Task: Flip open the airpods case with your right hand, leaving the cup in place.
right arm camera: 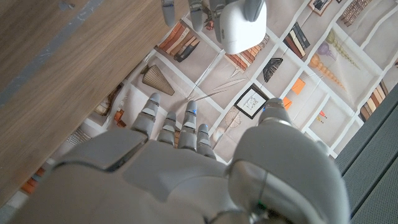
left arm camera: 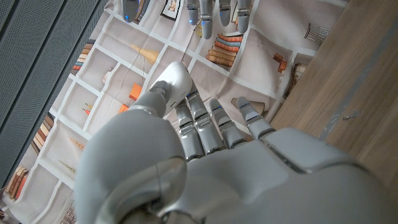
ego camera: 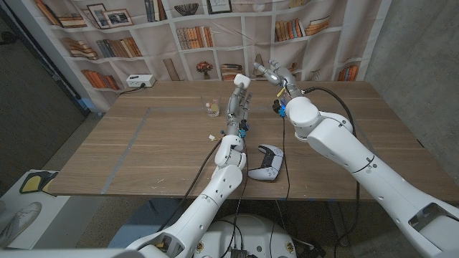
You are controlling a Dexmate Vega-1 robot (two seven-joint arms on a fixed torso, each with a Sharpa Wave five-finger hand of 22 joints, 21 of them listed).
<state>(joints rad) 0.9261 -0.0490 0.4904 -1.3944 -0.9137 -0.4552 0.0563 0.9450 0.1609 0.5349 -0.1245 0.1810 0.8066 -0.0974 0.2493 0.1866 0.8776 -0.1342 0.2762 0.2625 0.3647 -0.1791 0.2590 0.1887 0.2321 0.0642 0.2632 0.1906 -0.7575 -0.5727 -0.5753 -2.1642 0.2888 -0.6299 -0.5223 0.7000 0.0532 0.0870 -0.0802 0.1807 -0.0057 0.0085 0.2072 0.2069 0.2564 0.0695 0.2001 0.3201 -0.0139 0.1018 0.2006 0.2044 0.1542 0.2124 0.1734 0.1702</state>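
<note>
Two robot hands hang raised over the wooden counter: the left hand holds the white airpods case at its fingertips, while the right hand hovers beside it, fingers spread, away from the clear cup.

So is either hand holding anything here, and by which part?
The left hand holds the white airpods case up at its fingers, gripped from below. The right hand holds nothing.
</note>
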